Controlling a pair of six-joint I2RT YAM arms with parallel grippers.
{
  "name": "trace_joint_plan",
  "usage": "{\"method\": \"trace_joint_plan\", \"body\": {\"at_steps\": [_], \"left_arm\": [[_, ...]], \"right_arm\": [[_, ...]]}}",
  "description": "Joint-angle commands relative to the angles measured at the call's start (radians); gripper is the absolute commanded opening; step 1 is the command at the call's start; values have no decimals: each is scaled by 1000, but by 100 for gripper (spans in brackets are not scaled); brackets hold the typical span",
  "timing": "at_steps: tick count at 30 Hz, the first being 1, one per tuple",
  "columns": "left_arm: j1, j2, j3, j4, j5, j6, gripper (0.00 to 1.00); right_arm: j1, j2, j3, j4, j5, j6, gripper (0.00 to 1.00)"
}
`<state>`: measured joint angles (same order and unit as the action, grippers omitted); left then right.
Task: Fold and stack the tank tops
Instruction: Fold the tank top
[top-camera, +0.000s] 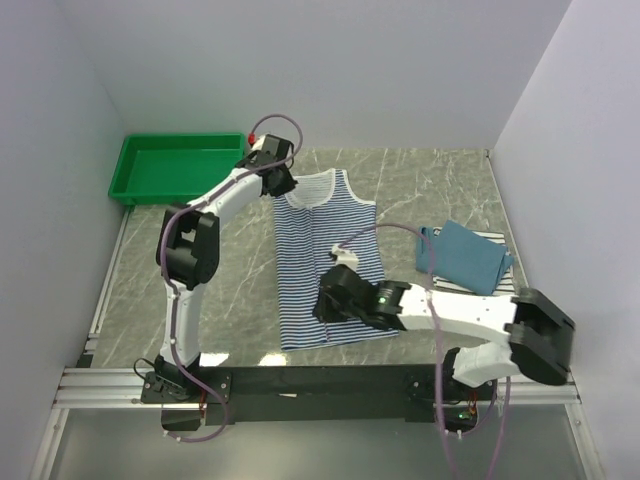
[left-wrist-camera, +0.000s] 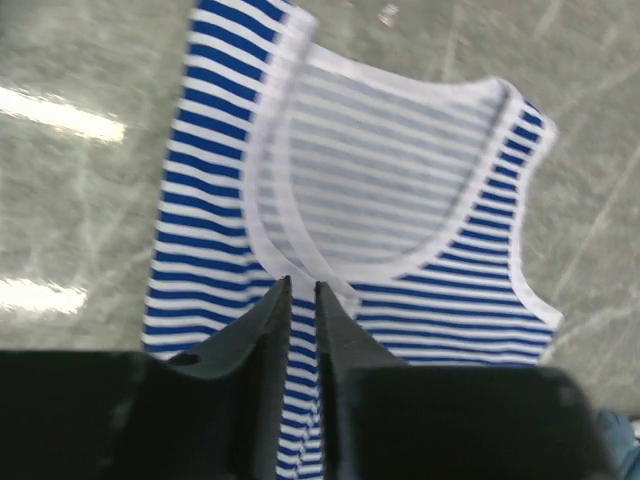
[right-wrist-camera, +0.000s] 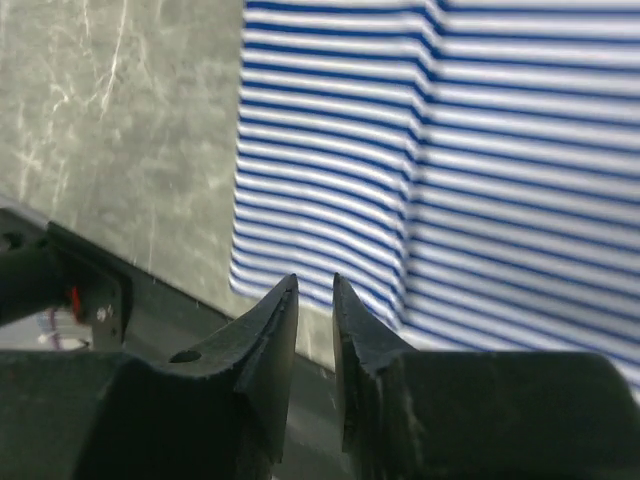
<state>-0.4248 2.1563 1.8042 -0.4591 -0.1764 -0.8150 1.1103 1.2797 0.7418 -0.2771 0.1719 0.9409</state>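
The blue-and-white striped tank top (top-camera: 300, 260) lies with its left side folded inward in the middle of the grey surface (top-camera: 240, 300), neck to the far side and hem toward the arm bases. Over on the right, the teal tank top (top-camera: 465, 255) sits folded on top of the thin-striped white one (top-camera: 503, 243), of which only an edge peeks out. That looks like two done and one to go. The green tray (top-camera: 180, 165) sits in the far left corner, well apart from the action.

The left claw (left-wrist-camera: 303, 290) hovers right over the white-trimmed shoulder strap (left-wrist-camera: 270, 150) on the shirt's left side. Its jaws are parted just a sliver, stripes show through the gap, and no cloth is pinched. The right claw (right-wrist-camera: 315, 283) hangs over the hem near its lower corner, jaws likewise slightly apart and empty.

So the first lengthwise fold on this last shirt looks to be done. The next move likely calls for both claws to drop, nip strap and hem together, and carry the other long edge across evenly. If one side lags, the thin cloth will probably twist or bunch. After that come a crosswise fold and a lift onto the teal pile.
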Motion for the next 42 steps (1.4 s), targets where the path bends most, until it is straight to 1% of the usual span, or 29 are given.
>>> {"method": "trace_joint_plan", "body": {"at_steps": [1,3,4,6,10,14,16,18,20,21,22,23,24,26,27,28,30,32,33,34,35,36,38,39,40,41,42], "left_arm": [[20,34,-16,17,35,-6,19],[26,56,-23,19,41,-7,13],[29,59,-32,26,43,-6,12],[37,68,-52,37,31,-7,10],[57,89,-63,27,17,-7,9],[87,111,-59,11,3,14,9],[122,117,-57,5,8,23,9],[162,116,-55,13,26,52,13],[187,114,-51,46,84,108,16],[195,122,-19,39,87,122,20],[199,126,4,24,101,138,22],[205,132,26,20,142,170,24],[213,137,65,13,152,180,29],[222,134,96,14,169,206,34],[230,125,118,17,199,212,38],[233,120,130,19,221,217,39],[235,102,165,28,270,226,44],[235,82,188,46,307,231,47],[235,48,187,57,327,223,50],[235,27,179,72,339,214,51],[235,4,144,97,357,191,52],[233,-42,127,137,377,177,55],[225,-85,71,169,391,139,56],[219,-129,49,197,396,126,56],[213,-150,28,203,378,105,56],[193,-171,-11,200,358,91,56],[179,-211,-31,191,333,73,56]], "right_arm": [[11,136,93,-7,43,-86,27],[11,191,136,-14,60,-108,27],[11,243,148,-19,61,-116,27],[14,288,171,-5,48,-134,27],[69,412,220,3,38,-149,27],[120,516,321,-1,17,-157,27],[137,579,367,-4,6,-163,26],[148,616,441,1,-26,-168,26],[151,676,519,21,-82,-171,26],[152,696,550,27,-100,-172,26],[152,734,614,32,-118,-172,26],[152,751,645,33,-129,-177,26],[152,765,674,33,-140,-185,26],[151,784,734,55,-150,-191,26],[148,784,751,58,-132,-195,26],[146,771,769,56,-117,-198,26],[135,739,752,70,-92,-202,26],[100,646,659,117,-74,-186,27],[80,604,618,136,-75,-179,27],[30,519,549,154,-83,-172,27],[5,477,519,151,-84,-169,27],[-30,398,493,127,-83,-171,28],[-136,325,426,98,-84,-183,32],[-176,269,403,89,-92,-192,36],[-216,248,368,72,-100,-200,43],[-318,233,354,64,-97,-217,46],[-367,227,347,55,-107,-227,49]]}}
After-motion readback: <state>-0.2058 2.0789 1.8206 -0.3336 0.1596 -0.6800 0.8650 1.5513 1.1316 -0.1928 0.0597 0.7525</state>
